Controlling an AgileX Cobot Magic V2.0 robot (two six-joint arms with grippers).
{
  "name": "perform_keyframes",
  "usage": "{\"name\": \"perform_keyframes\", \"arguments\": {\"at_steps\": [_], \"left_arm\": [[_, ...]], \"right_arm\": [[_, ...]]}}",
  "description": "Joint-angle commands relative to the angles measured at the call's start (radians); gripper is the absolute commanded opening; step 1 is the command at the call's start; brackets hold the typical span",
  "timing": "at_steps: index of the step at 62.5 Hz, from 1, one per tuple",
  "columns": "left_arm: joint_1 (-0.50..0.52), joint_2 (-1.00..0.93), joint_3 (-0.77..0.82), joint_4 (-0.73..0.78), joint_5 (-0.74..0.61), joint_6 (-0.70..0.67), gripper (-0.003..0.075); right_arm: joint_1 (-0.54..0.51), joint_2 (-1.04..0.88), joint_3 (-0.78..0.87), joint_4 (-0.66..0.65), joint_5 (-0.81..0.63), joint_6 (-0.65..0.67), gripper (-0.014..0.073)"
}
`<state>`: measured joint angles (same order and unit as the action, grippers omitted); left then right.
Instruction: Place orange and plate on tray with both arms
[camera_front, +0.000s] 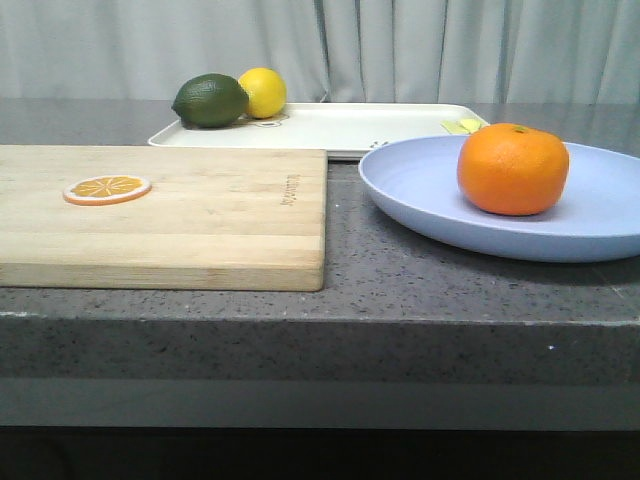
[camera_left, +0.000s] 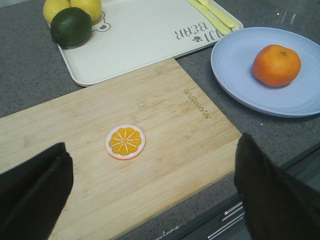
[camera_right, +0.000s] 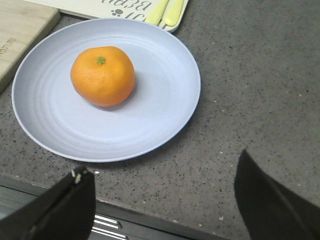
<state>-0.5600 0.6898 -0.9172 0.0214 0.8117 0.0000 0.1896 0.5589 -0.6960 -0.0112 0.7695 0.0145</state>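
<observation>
The orange (camera_front: 513, 168) sits on the plate (camera_front: 420, 190) at the right side of the front view. It rests a bit left of the plate's middle, with its small green stem spot facing up. The plate lies flat on the gray tabletop (camera_front: 400, 290). It is pale blue and much wider than the orange.

The tray (camera_front: 340, 128) is behind the plate, in the upper middle of the front view. It is white and flat. The plate's far edge comes right up to the tray's front edge, but I cannot tell if they touch. On the tray's left end sit a dark green lime (camera_front: 210, 101) and a yellow lemon (camera_front: 263, 91), side by side and touching. In the left wrist view a second lemon (camera_left: 54, 7) shows next to them. Two thin yellow sticks (camera_left: 212, 12) lie on the tray's other end.

A wooden cutting board (camera_front: 180, 220) fills the left side of the front view. A thin orange slice (camera_front: 107, 188) lies flat on it, near the left.

The left end effector (camera_left: 155, 195) is spread wide above the board and holds nothing. The right end effector (camera_right: 165, 205) is spread wide too, above the tabletop near the plate's edge. It holds nothing.
</observation>
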Motion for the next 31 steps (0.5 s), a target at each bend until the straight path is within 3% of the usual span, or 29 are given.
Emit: {"name": "perform_keyframes", "arguments": {"at_steps": [1, 18, 31], "left_arm": [[0.006, -0.073, 0.024, -0.004, -0.066, -0.010, 0.0641], [0.006, -0.149, 0.069, -0.014, -0.066, -0.010, 0.0641], [0.006, -0.149, 0.069, -0.014, -0.069, -0.010, 0.0641]], "right_arm": [[0.002, 0.013, -0.024, -0.014, -0.062, -0.008, 0.0584], [0.002, 0.033, -0.043, 0.029, -0.014, 0.020, 0.0584], [0.002, 0.172, -0.202, 0.029, 0.130, 0.063, 0.0584]]}}
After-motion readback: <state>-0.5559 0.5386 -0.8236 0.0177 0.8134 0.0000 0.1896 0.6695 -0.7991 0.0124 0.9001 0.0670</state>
